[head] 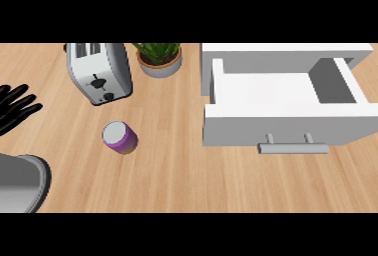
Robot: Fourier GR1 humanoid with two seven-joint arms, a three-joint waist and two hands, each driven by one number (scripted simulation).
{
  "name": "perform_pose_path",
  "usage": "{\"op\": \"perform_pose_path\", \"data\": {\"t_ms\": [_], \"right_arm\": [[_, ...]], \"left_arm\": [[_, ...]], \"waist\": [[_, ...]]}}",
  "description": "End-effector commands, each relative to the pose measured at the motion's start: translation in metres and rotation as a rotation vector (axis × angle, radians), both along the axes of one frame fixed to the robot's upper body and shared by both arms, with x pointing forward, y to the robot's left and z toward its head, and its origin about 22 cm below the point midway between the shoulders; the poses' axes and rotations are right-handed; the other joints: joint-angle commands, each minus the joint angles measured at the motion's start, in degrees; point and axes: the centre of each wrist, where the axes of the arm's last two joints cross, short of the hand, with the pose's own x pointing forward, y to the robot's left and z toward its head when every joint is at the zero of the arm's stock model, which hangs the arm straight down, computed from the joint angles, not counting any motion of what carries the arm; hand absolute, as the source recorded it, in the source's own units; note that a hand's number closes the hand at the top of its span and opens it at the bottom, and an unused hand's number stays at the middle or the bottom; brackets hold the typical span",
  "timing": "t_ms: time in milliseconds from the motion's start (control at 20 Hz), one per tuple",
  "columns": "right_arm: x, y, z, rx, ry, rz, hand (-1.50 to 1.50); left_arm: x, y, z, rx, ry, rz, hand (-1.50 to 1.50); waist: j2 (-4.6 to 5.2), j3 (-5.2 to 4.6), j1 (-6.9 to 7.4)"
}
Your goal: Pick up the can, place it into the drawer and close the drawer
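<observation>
The purple can point(119, 137) stands upright on the counter point(192, 180), between toaster point(99, 71) and open drawer point(284, 107). The left hand point(15, 107) rests spread, holding nothing, at the counter's left edge. Best approach from the side, fingers closing round the can's middle, keeping it upright

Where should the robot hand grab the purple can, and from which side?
Grip the purple can around its round side wall, below the grey lid. It stands upright and apart from the toaster, so approaching from the left, where the open left robot hand shows, looks simplest.
</observation>
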Motion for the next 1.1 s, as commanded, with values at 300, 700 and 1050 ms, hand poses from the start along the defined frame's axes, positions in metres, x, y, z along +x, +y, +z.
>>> {"op": "perform_pose_path", "data": {"t_ms": [300, 700, 1050], "right_arm": [[-0.020, -0.021, -0.012, 0.004, 0.011, -0.011, -1.50], [-0.041, -0.039, -0.002, 0.006, -0.004, 0.005, -1.50], [-0.046, -0.038, -0.002, 0.008, 0.012, 0.006, -1.50]], "left_arm": [[0.027, 0.008, 0.010, -0.117, 0.161, 0.041, -1.50], [0.025, -0.017, -0.007, -0.140, 0.251, 0.016, -1.50], [0.035, -0.037, -0.033, -0.104, 0.263, 0.040, -1.50]], "waist": [[0.20, -0.13, -0.45], [0.08, -0.15, -0.11], [0.12, -0.16, -0.04]]}}
